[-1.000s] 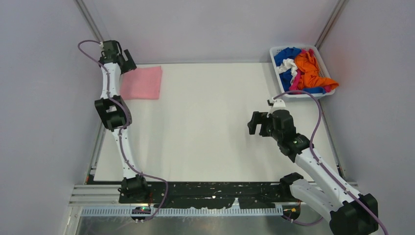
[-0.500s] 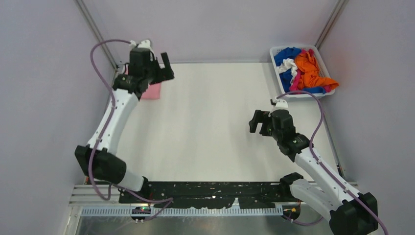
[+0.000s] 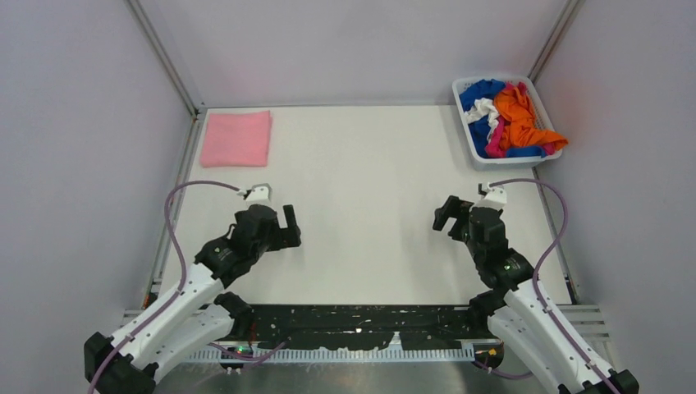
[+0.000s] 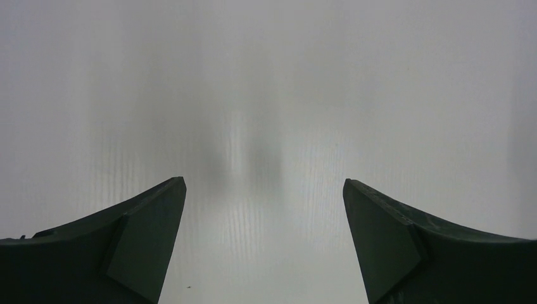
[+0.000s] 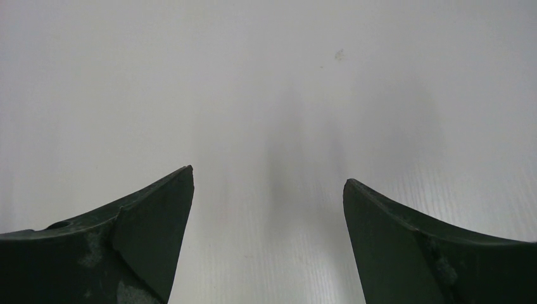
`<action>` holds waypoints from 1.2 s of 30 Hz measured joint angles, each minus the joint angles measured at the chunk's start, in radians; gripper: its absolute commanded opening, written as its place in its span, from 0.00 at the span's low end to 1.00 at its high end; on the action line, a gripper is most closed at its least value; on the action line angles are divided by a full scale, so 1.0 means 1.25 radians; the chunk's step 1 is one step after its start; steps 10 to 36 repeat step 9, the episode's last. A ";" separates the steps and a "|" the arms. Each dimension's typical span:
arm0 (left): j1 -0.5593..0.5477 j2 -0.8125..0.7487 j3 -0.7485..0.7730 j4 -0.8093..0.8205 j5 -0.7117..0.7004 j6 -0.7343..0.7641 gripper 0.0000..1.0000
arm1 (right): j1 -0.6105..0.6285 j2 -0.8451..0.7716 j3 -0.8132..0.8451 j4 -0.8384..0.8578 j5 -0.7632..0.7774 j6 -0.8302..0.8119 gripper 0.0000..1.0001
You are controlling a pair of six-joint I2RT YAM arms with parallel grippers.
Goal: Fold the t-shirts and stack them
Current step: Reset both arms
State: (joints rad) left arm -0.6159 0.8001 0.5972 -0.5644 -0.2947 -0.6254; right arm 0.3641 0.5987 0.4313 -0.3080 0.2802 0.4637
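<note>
Both arms are drawn in over the near half of the flat white bench [image 3: 369, 164]. The left tool [image 3: 288, 227] and the right tool [image 3: 449, 217] each have their jaws spread apart with nothing between them. Both wrist views confirm it: the left tool [image 4: 264, 183] and the right tool [image 5: 268, 174] frame only bare bench surface.

One light pink cloth t-shirt [image 3: 237, 138] lies folded into a neat rectangle at the far left corner of the bench, well apart from either tool. The rest are heaped in the white slotted plastic basket [image 3: 474, 150] at the far right: a crumpled orange shirt [image 3: 519, 115] on top with a flap over the near right rim, a royal blue shirt [image 3: 480, 90], a white shirt [image 3: 484, 108] and a hot pink shirt [image 3: 497, 139], all tangled together. So one fold looks done and several remain.

The heap is the main risk. A pinch on the orange shirt may catch a layer of its neighbours, and a lift would then drag two or three out at once or spill them on the bench. The basket looks light and sits at the bench's far right edge, so a snagged pull could tip or slide it. Later, setting a new fold on the light pink cloth t-shirt could skew that fold if the shirt is dragged across instead of lowered.
</note>
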 measured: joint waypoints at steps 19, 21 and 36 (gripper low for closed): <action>0.001 -0.104 -0.001 -0.001 -0.087 -0.005 1.00 | 0.000 -0.069 -0.038 -0.020 0.070 0.008 0.95; 0.001 -0.104 -0.001 -0.001 -0.087 -0.005 1.00 | 0.000 -0.069 -0.038 -0.020 0.070 0.008 0.95; 0.001 -0.104 -0.001 -0.001 -0.087 -0.005 1.00 | 0.000 -0.069 -0.038 -0.020 0.070 0.008 0.95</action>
